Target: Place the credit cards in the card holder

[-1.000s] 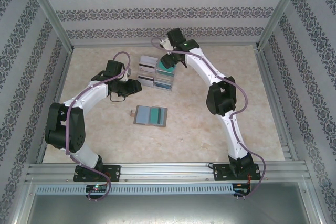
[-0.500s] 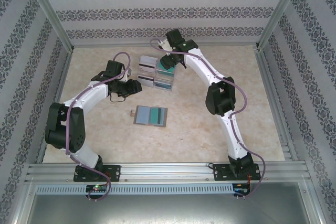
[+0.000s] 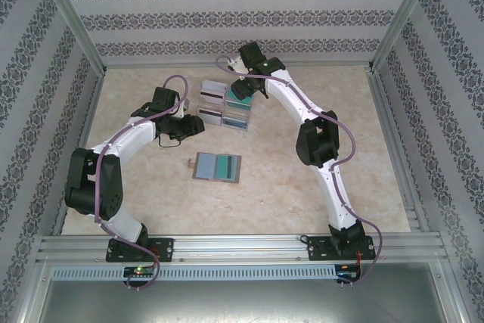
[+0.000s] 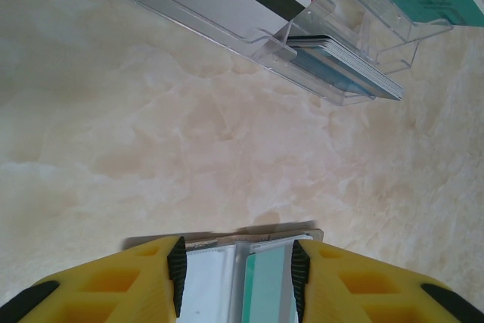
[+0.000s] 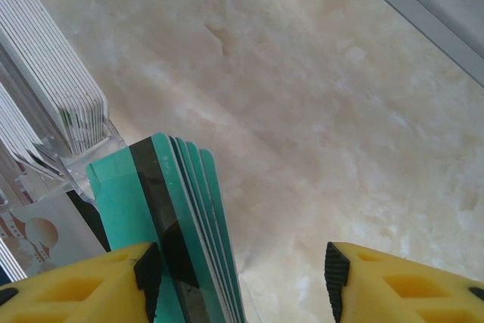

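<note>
Your right claw [image 5: 242,264] stands open around the teal cards [image 5: 121,179] (touching on one side, nothing gripped yet); closing could pinch several together or spill them.

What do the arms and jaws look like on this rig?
The left arm and right arm match: white links, black joints, a purple cable looping along each. Jaws are yellow blocks with black pads. Teal cards near the right wrist.

High view from behind the arms [image 3: 333,187], facing down at table [image 3: 265,202], wrist views close, all sharing clear tray [image 4: 276,51]
</note>
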